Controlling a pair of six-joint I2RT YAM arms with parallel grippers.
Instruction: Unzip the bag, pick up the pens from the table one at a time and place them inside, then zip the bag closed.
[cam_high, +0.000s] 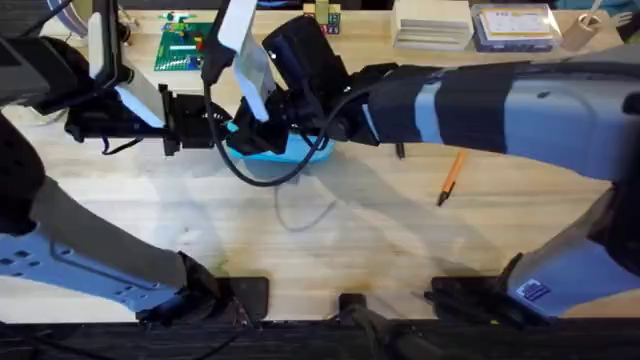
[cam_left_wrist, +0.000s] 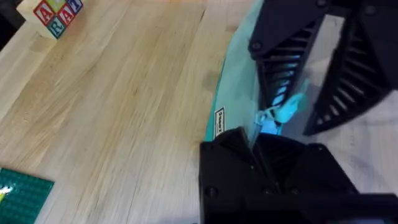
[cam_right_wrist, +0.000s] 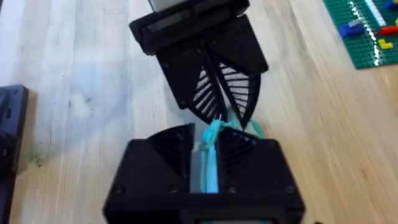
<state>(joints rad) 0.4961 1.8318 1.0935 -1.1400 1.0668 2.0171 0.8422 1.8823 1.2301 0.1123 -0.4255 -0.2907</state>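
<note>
**The left gripper pinches the blue bag at the far middle of the table**

The left gripper reaches in from the left side and meets the bag at its left end. In the left wrist view its black fingers are clenched on the light-blue fabric, with the small blue pull tab showing just beyond them. The right gripper comes across the middle from the right side and sits on the same end of the bag, nose to nose with the left one. In the right wrist view its fingers are slightly open around a strip of blue fabric, and the other arm's ribbed fingers stand directly opposite, pinched on the same bunched material.

The bag lies on the table, mostly hidden under the two grippers; a curve of its light-blue edge shows beneath them. A small white label sits on its side seam. Whether the zipper is open or closed cannot be told.

The orange pen lies on the bare wood to the right of the bag, well apart from it, tilted with its dark tip toward the near edge. A short dark piece shows at the lower edge of the right arm, between bag and orange pen; it may be the black pen, but that is not clear.

A green brick plate lies at the far edge, and lettered blocks stand near it.
</note>
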